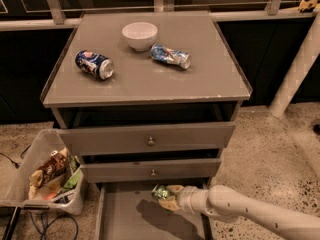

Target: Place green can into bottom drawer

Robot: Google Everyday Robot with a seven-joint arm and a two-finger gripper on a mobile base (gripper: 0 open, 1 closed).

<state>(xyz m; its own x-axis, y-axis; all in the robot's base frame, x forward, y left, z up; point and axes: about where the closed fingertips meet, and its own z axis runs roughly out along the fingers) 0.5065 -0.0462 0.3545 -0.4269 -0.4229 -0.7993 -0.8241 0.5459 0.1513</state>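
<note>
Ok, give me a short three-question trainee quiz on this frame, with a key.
1. True or false: the green can lies on the cabinet top.
2. What is the gripper over? A) the white bowl B) the bottom drawer C) the plastic bin
3. How many cans lie on the cabinet top?
Key: 1 false, the gripper holds it low in front of the cabinet. 2 B. 3 two: the dark blue can and the dented light blue can.
</note>
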